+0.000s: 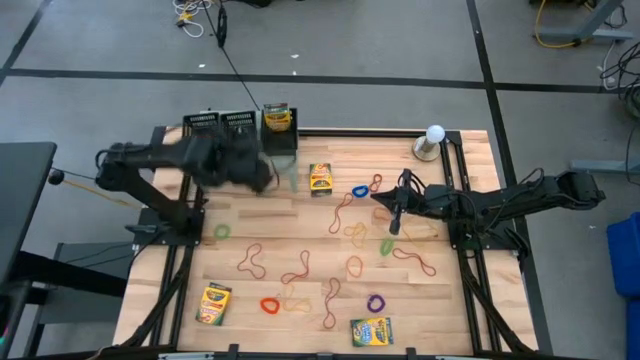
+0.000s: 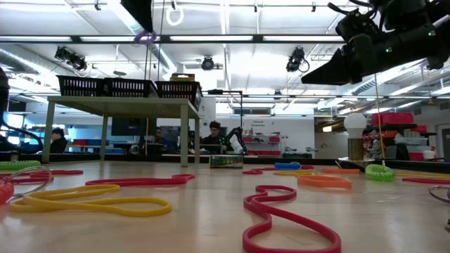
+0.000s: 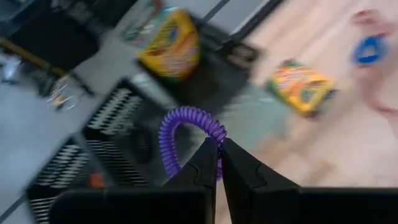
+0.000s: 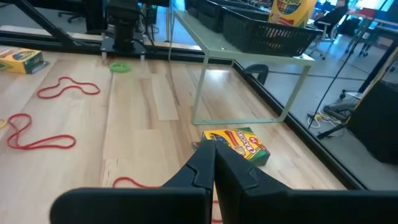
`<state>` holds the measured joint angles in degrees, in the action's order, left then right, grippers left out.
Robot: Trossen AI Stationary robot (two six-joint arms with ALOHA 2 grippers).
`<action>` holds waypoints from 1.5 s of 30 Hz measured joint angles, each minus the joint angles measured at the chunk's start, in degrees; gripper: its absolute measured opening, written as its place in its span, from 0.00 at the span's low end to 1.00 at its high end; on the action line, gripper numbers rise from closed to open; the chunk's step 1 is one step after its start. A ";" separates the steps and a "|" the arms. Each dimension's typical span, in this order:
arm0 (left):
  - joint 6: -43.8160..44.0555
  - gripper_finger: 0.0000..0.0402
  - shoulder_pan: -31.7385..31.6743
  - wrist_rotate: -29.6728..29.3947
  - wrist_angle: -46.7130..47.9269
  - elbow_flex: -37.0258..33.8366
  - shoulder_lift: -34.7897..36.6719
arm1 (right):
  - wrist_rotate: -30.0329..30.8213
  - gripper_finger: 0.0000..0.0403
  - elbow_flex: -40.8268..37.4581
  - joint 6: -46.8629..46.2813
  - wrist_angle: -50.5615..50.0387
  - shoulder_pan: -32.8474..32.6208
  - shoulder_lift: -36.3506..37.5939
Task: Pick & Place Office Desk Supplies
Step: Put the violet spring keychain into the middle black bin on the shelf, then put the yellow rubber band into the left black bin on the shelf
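My left gripper (image 3: pixel 217 158) is shut on a purple coiled rubber band (image 3: pixel 186 134), in the air in front of the black mesh trays (image 1: pixel 220 123) on the pale green stand; it also shows in the high view (image 1: pixel 258 172). One tray (image 1: pixel 279 135) holds a crayon box (image 1: pixel 277 119). My right gripper (image 4: pixel 214 158) is shut and empty above the table's right middle (image 1: pixel 394 212), pointing toward a crayon box (image 4: pixel 236 144) lying flat on the table. Many coloured rubber bands (image 1: pixel 300 270) lie flat on the wood. My left gripper pinches the purple band's loop at one spot of its coil (image 3: pixel 217 167) between its two fingertips. The rest of the loop stands out beyond the fingers. The band is lifted clear and shows in the low view (image 2: pixel 145 36) just below the gripper.
Two more crayon boxes (image 1: pixel 214 303) (image 1: pixel 370 330) lie near the table's near edge. A white globe on a grey base (image 1: pixel 433 140) stands at the far right corner. The pale green stand (image 4: pixel 249 62) rises at the far edge. People sit in the room behind (image 2: pixel 211 133).
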<state>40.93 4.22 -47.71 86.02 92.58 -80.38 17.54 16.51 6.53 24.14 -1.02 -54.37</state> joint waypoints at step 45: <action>-35.74 0.09 -13.15 25.32 -51.40 -34.77 19.29 | 5.20 0.03 0.00 -3.22 0.98 0.14 0.00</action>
<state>5.19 -8.94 -22.38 34.62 57.81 -61.08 22.74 16.51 3.31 25.12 -0.89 -54.37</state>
